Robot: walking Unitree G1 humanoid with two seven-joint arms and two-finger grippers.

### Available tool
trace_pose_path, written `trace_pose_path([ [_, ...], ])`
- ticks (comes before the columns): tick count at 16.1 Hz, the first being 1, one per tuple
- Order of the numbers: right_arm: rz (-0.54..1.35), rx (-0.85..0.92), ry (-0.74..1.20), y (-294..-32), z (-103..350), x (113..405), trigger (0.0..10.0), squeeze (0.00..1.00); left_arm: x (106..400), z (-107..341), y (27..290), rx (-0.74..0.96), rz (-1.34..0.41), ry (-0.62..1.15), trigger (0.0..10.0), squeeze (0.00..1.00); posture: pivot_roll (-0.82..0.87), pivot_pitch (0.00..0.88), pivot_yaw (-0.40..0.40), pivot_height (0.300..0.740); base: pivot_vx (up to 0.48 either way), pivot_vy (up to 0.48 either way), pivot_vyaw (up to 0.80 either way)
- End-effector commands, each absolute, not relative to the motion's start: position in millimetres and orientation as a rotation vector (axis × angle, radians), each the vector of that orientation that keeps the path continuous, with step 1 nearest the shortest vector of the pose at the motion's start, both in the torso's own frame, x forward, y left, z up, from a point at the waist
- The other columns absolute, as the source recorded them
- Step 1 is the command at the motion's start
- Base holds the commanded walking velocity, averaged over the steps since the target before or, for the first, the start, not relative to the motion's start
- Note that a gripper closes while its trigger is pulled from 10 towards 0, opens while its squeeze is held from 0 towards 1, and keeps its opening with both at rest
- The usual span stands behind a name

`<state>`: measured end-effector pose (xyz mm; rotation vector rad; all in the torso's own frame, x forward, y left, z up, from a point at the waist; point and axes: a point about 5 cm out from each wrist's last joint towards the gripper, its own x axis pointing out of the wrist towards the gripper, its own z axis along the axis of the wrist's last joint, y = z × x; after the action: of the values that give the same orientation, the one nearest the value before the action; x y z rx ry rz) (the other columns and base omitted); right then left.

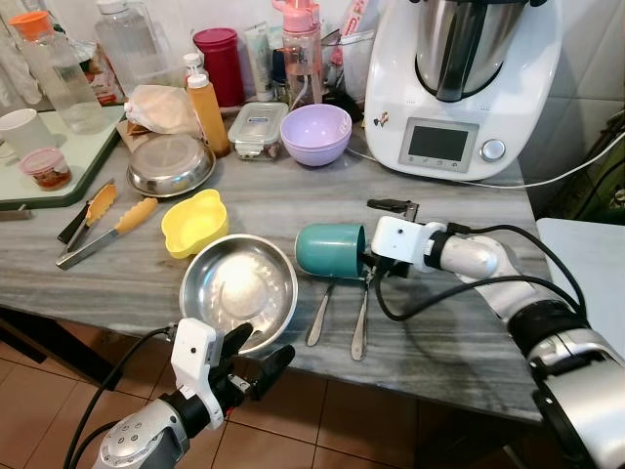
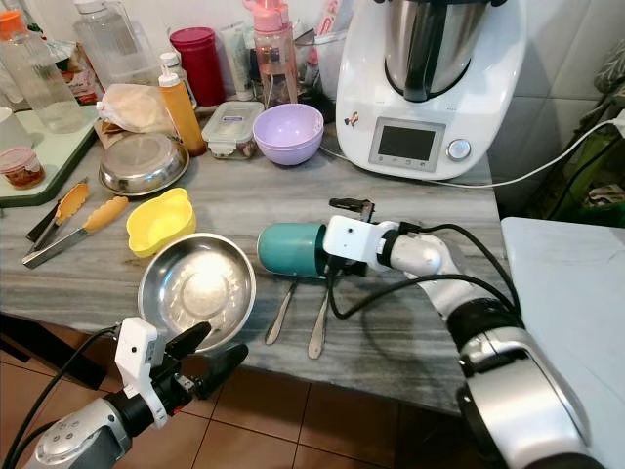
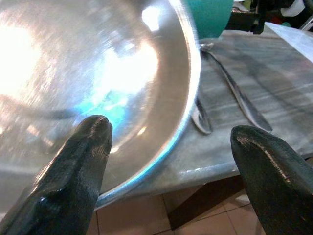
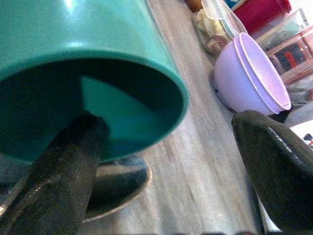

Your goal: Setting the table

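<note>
While the teal cup [image 1: 330, 250] lies on its side on the grey surface [image 1: 439, 322], mouth toward the right, the right gripper [image 4: 166, 161] sits at that mouth with fingers open: one finger [image 4: 58, 161] at or just inside the rim, the other well clear. The left gripper [image 3: 168, 166], fingers spread, is at the near rim of the steel bowl [image 1: 239, 290], straddling the edge without closing.

Step in hand, as judged: arranging one place setting; two spoons [image 1: 342, 313] lie right of the bowl, near the cup. Next move likely needs the right fingers to close on the cup wall and tip it upright.

Whether the inner finger touches the cup: cannot tell. Cup base is hidden in the right wrist view.
</note>
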<state>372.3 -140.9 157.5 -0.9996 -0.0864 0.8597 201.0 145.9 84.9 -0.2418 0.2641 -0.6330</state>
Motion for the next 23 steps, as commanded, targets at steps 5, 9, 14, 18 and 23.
trace_pose_path([
  [5,0.862,-1.002,-0.115,-126.9,160.9,376.9,10.0,0.0,200.6,75.9,152.0,-0.205,-0.621,0.267,10.0,0.0,-0.07,0.086,0.099,0.74,0.0,0.0,0.0],
  [9,0.845,-0.983,-0.132,-124.8,161.9,377.8,10.0,0.0,203.2,77.2,153.6,-0.183,-0.597,0.239,10.0,0.0,-0.07,0.084,0.101,0.74,0.0,0.0,0.0],
  [14,0.813,-0.966,-0.15,-123.0,165.1,379.9,10.0,0.0,215.6,111.4,149.7,-0.158,-0.573,0.151,10.0,0.0,-0.07,0.078,0.112,0.74,0.0,0.0,0.0],
  [18,0.794,-0.945,-0.15,-122.4,165.4,381.1,10.0,0.0,220.5,128.6,145.0,-0.15,-0.534,0.107,10.0,0.0,-0.07,0.076,0.108,0.74,0.0,0.0,0.0],
  [23,0.789,-0.946,-0.147,-120.2,165.8,382.1,10.0,0.0,223.3,138.9,151.4,-0.144,-0.428,0.058,10.0,0.0,-0.07,0.072,0.098,0.74,0.0,0.0,0.0],
])
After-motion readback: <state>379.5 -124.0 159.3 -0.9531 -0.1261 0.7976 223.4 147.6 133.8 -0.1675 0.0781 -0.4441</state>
